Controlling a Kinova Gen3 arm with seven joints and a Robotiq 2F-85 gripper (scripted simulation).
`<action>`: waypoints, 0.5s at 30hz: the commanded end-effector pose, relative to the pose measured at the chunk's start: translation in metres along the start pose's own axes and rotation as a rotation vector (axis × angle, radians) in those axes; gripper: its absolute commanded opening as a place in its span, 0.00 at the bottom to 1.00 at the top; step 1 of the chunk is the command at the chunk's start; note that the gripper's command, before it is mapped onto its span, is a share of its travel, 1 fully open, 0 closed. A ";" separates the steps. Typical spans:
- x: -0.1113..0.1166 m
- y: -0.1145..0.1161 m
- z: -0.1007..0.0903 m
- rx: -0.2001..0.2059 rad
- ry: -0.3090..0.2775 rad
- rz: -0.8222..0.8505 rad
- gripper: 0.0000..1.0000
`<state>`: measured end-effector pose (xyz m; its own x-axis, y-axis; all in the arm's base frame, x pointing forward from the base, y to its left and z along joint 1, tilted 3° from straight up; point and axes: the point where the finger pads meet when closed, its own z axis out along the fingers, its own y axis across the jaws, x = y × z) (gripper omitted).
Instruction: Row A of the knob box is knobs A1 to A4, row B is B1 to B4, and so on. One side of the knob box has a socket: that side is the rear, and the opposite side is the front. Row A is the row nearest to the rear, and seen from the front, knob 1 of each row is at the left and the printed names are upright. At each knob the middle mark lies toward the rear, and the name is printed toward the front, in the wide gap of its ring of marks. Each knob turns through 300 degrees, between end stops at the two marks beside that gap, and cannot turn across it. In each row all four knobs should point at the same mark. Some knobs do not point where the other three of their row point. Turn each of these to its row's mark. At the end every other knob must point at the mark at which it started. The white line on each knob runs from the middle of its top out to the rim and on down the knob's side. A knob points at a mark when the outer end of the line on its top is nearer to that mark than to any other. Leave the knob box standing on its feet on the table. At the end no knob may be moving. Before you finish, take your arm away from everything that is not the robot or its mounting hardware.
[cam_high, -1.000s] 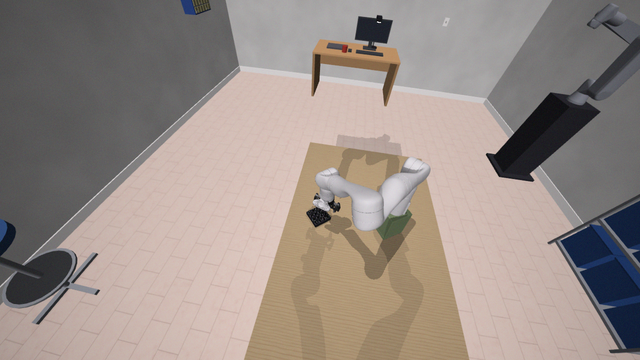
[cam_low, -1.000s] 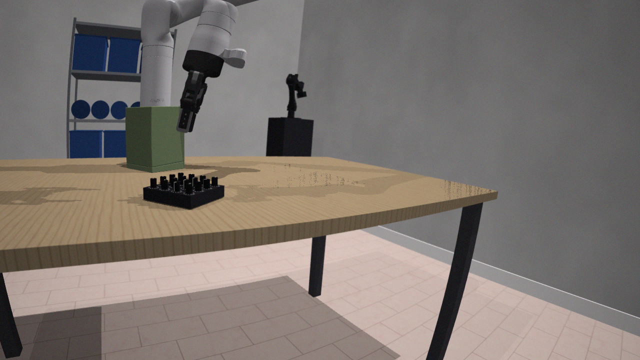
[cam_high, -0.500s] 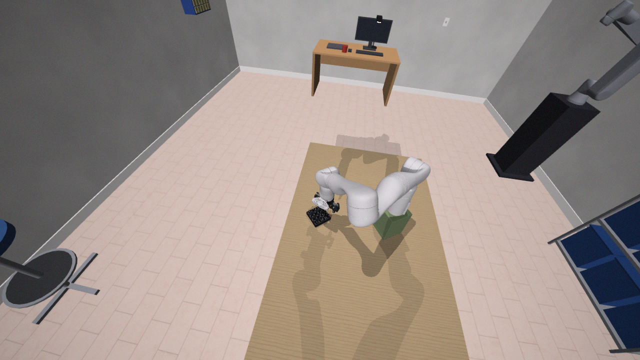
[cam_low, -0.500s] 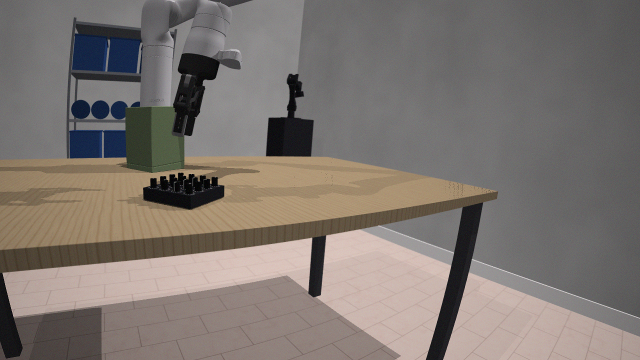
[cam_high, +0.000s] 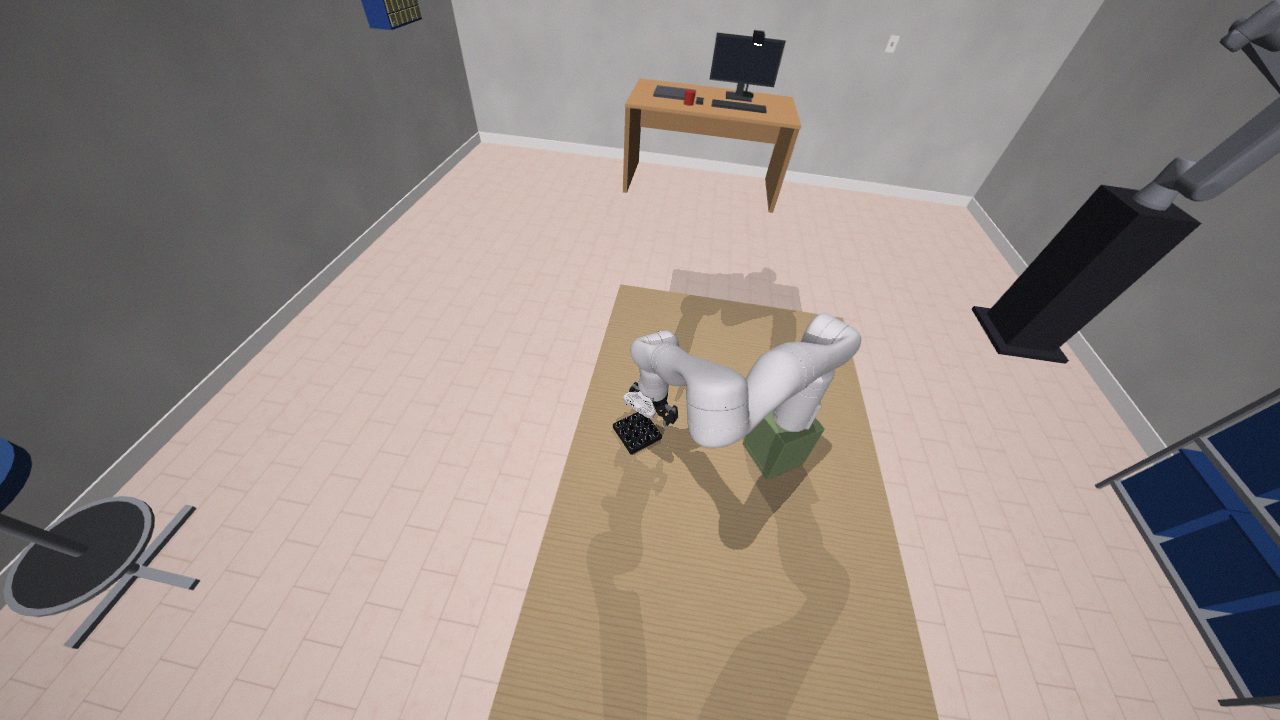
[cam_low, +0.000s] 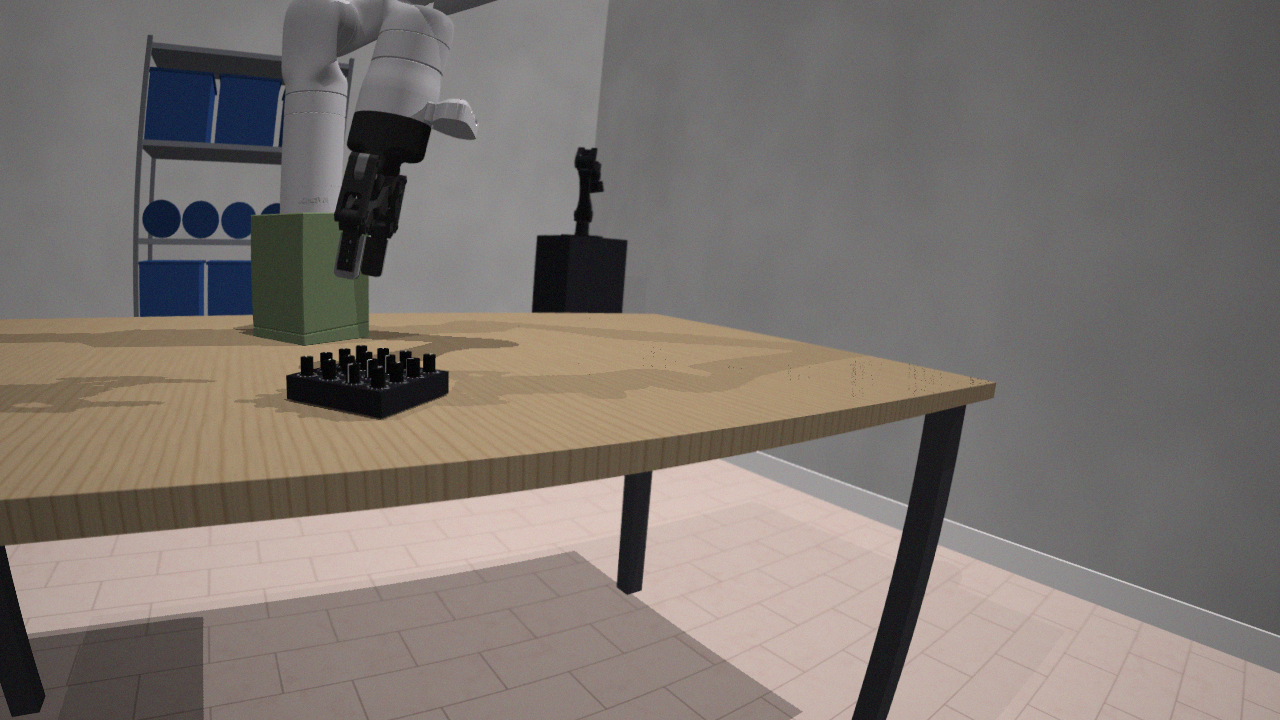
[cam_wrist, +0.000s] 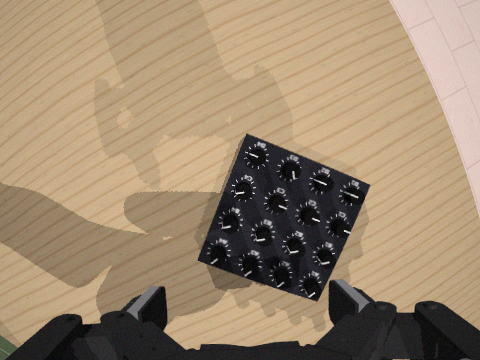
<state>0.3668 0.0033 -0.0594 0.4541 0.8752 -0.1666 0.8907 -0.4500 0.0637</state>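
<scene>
The black knob box (cam_high: 639, 433) (cam_low: 332, 391) (cam_wrist: 266, 181) stands flat on the table. In the wrist view its names are inverted and row A is lowest. Knob D3 (cam_wrist: 289, 170) points down there, while D4 (cam_wrist: 256, 156), D2 (cam_wrist: 321, 182) and D1 (cam_wrist: 351, 195) seem to point left. Knob C4 (cam_wrist: 243, 191) points left; C3 (cam_wrist: 276, 203), C2 (cam_wrist: 308, 215) and C1 (cam_wrist: 338, 227) point right. Row A lines point down-left. Row B lines look similar to each other; exact marks are unclear. My gripper (cam_low: 360, 271) (cam_wrist: 247, 302) is open and empty, well above the box. The socket is not visible.
The wooden table (cam_high: 716, 626) (cam_low: 581, 429) (cam_wrist: 50, 125) carries the green pedestal (cam_high: 780, 452) (cam_low: 304, 277) of my arm, beyond the box in the exterior view. The table's edge lies to the right in the wrist view. Arm shadows cross the table.
</scene>
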 end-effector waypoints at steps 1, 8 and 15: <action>-0.001 0.000 0.002 0.011 0.023 0.070 1.00; 0.000 0.001 0.003 0.011 0.027 0.062 1.00; -0.002 0.003 0.006 0.015 0.043 0.103 1.00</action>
<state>0.3696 -0.0020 -0.0652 0.5294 0.8383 -0.1305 0.8483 -0.5250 0.0687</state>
